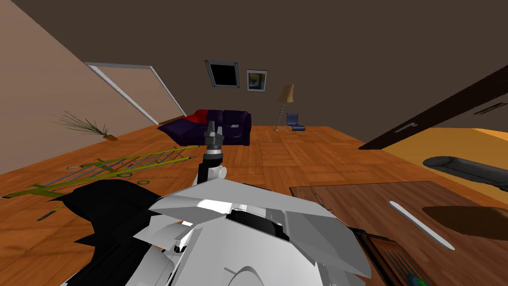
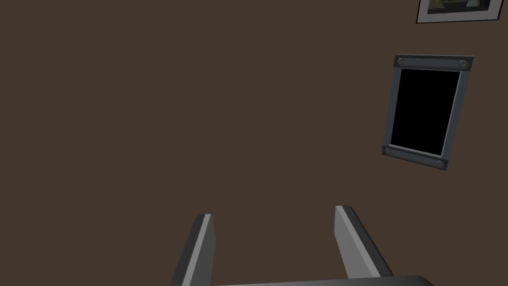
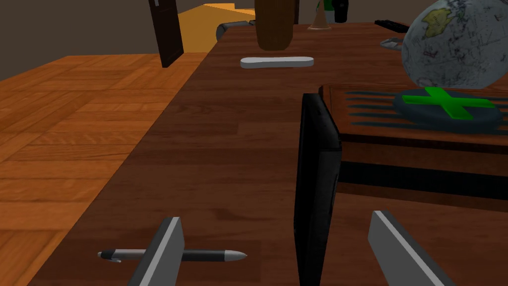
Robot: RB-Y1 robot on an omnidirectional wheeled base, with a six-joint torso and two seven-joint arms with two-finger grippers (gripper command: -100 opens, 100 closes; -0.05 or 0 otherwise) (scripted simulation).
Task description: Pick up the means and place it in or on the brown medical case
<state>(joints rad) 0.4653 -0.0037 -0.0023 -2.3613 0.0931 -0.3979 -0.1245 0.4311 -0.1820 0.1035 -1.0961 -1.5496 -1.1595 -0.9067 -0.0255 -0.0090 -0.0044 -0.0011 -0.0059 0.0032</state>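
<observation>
Hovering by a pen near the brown case, our right gripper stands spread. Our left gripper gapes too.

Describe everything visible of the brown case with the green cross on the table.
The brown case lies flat on the dark wooden table. Its top carries dark ribs and a dark oval badge with a bright green cross; a black band runs along its side. A black slab stands upright against one end. A globe rises behind it; contact unclear. The open right gripper hovers before it, not touching.
</observation>
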